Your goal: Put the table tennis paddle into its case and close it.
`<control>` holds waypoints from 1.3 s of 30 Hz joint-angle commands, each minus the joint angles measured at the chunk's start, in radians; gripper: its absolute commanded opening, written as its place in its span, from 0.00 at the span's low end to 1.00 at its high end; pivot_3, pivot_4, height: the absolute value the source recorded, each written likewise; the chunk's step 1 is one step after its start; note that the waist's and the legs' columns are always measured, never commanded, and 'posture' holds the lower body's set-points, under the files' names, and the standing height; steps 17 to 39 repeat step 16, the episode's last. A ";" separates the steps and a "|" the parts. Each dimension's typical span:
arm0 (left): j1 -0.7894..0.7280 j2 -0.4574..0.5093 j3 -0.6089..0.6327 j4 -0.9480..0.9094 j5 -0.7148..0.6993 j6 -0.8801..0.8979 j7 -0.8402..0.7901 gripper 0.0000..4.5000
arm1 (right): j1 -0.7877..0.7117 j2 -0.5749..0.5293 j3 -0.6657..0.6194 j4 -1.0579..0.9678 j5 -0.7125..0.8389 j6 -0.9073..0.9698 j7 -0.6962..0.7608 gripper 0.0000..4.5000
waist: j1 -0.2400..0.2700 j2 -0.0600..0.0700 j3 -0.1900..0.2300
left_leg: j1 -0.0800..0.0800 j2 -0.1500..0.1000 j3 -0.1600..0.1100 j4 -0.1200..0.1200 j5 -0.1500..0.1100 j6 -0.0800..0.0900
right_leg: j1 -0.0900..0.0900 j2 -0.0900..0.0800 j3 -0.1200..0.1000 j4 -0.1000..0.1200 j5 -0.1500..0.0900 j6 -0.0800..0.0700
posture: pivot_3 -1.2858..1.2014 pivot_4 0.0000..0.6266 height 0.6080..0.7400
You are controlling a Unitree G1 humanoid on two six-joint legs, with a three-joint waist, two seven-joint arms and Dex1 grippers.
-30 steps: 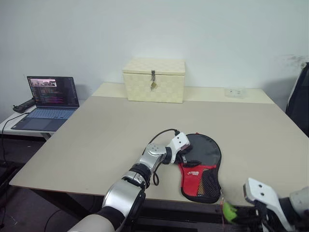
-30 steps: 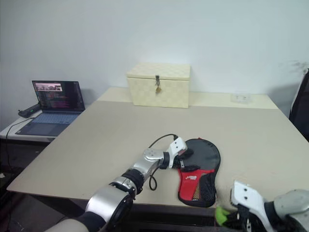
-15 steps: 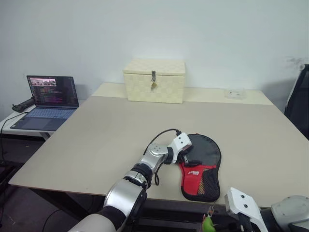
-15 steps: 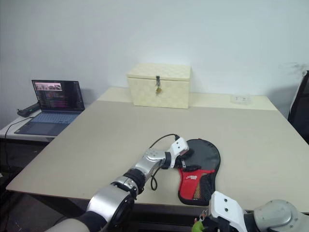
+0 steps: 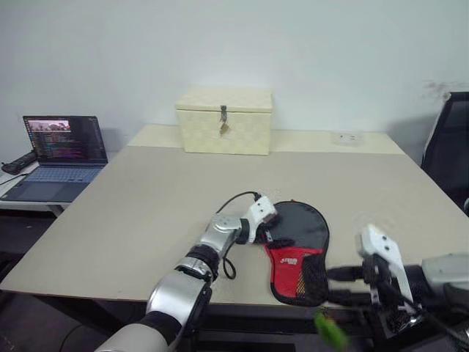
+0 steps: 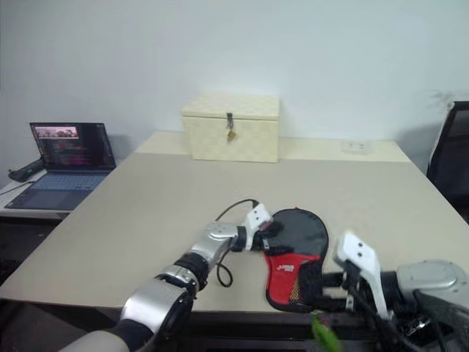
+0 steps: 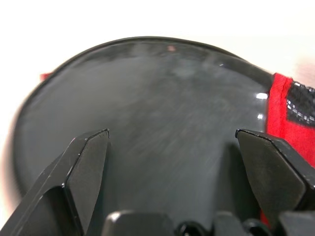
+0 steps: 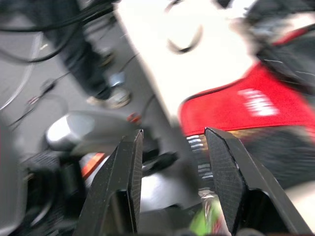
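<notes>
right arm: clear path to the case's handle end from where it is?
Probably yes. The right gripper is open just off the table edge, beside the handle end of the case, with nothing between them. The left gripper sits farther up the case.

The black case [image 5: 299, 253], red panel and mesh pocket nearest, lies flat at the table's near edge.

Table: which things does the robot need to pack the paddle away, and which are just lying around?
For the job: case, with its own black round face at its far end; left gripper, open over that face; right gripper, open by the case's near end.

Just lying about: cream box; laptop; small green thing below the right gripper; chair.
</notes>
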 commanded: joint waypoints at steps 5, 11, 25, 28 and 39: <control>0.270 0.243 0.135 -0.673 -0.264 0.307 -0.132 1.00 | -0.230 0.089 0.160 0.498 -0.316 -0.409 0.120 0.46 | -0.023 0.001 0.004 | -0.003 0.000 -0.001 -0.001 0.000 0.000 | -0.004 0.000 0.000 0.001 0.003 -0.006 | 0.52 0.24 1.00; 0.407 0.343 0.156 -1.006 -0.374 0.533 -0.082 1.00 | -0.441 0.173 0.250 0.919 -0.485 -0.651 0.236 0.46 | -0.013 0.008 0.009 | -0.004 -0.001 -0.001 0.000 0.000 0.001 | -0.005 -0.001 -0.001 0.001 0.003 -0.006 | 0.52 0.24 1.00; 0.442 0.361 0.172 -1.077 -0.374 0.566 0.004 1.00 | -0.465 0.187 0.274 1.000 -0.554 -0.709 0.290 0.46 | -0.008 0.009 0.009 | -0.005 -0.001 -0.001 0.001 0.000 0.001 | -0.005 -0.001 -0.001 0.001 0.003 -0.006 | 0.52 0.24 1.00; 0.442 0.361 0.172 -1.077 -0.374 0.566 0.004 1.00 | -0.465 0.187 0.274 1.000 -0.554 -0.709 0.290 0.46 | -0.008 0.009 0.009 | -0.005 -0.001 -0.001 0.001 0.000 0.001 | -0.005 -0.001 -0.001 0.001 0.003 -0.006 | 0.52 0.24 1.00; 0.442 0.361 0.172 -1.077 -0.374 0.566 0.004 1.00 | -0.465 0.187 0.274 1.000 -0.554 -0.709 0.290 0.46 | -0.008 0.009 0.009 | -0.005 -0.001 -0.001 0.001 0.000 0.001 | -0.005 -0.001 -0.001 0.001 0.003 -0.006 | 0.52 0.24 1.00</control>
